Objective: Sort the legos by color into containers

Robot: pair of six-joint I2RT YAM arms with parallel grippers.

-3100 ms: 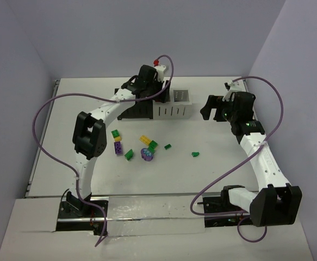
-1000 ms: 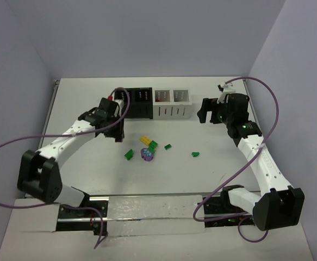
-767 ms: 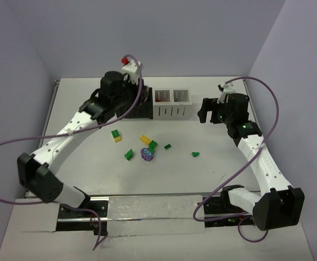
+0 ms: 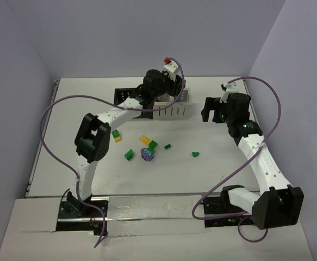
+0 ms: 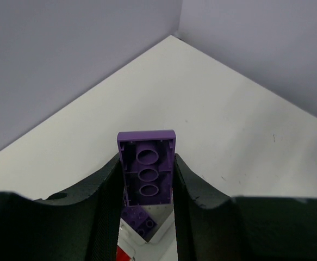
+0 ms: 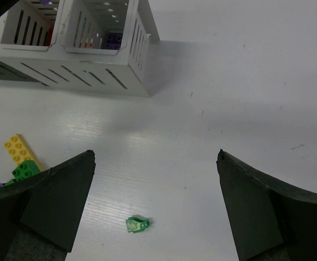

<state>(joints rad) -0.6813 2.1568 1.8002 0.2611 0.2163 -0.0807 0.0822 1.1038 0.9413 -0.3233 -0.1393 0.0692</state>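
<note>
My left gripper point(image 4: 168, 91) is shut on a purple lego brick point(image 5: 147, 168) and holds it above the white bins point(image 4: 173, 110) of the container row; the black bins point(image 4: 130, 103) are on its left. In the left wrist view another purple brick point(image 5: 139, 220) lies in the white bin below the held one. My right gripper point(image 4: 206, 109) is open and empty above the table, right of the bins. Its wrist view shows a small green piece point(image 6: 137, 224) on the table between the fingers and the white bins point(image 6: 101, 68) at upper left. Loose legos lie mid-table: a yellow brick point(image 4: 145, 140), a green one point(image 4: 129, 154) and a purple round piece point(image 4: 147, 155).
More bricks lie on the table: a yellow-and-green one point(image 4: 116, 135), a small green one point(image 4: 168, 146) and a green one point(image 4: 195, 154). Purple cables loop off both arms. Walls close the table at back and sides.
My left gripper came up from the table with the purple brick and swung right, from over the black bins to over the white bins. The right arm has hardly moved.
</note>
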